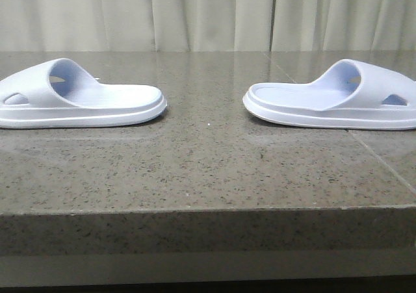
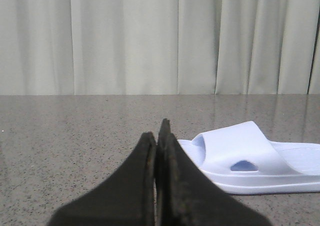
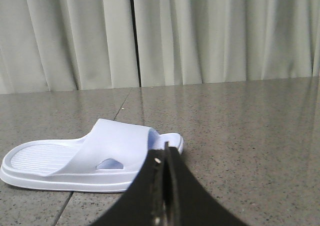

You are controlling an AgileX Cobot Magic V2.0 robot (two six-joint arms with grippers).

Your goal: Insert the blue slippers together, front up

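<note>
Two blue slippers lie soles down on the speckled stone bench (image 1: 208,169), well apart, the left slipper (image 1: 78,101) and right slipper (image 1: 335,101) with heels toward each other. The left gripper (image 2: 159,136) and right gripper (image 3: 165,158) each show fingers pressed together, seemingly holding nothing, near their slippers.

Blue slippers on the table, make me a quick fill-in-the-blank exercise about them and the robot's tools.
1. The left slipper and the right slipper lie with their heels pointing ____ each other.
2. Both slippers rest with soles ____ on the stone table.
3. The left tool and the right tool are both ____, holding nothing.

Missing words: toward; down; shut
</note>
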